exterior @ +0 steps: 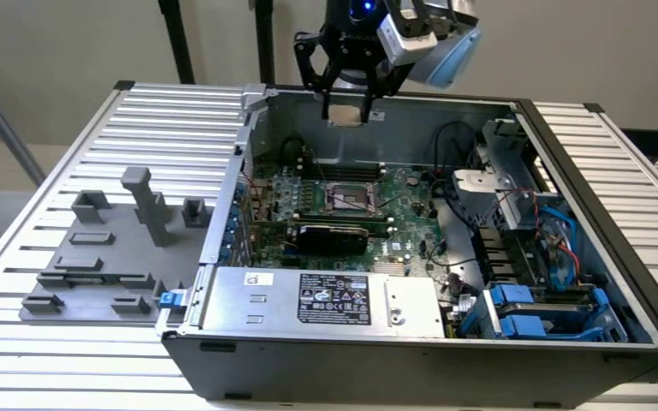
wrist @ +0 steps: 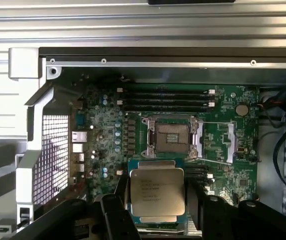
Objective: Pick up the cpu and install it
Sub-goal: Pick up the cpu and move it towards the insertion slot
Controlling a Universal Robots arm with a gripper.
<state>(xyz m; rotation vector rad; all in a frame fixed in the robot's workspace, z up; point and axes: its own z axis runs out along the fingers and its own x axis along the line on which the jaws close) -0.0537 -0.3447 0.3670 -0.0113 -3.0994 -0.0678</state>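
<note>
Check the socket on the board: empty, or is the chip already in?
Empty: the socket shows its bare contact grid, and the chip is clamped in the end effector.

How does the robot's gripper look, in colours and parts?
The black gripper has two jointed black jaws on linkage bars. A small blue light glows above them. Beside it sits a rounded pale blue-grey box with a white face.

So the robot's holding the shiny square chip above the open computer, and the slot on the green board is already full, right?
Not quite: the wrist view shows the slot empty. The end effector does hold the shiny square chip above the open computer.
</note>
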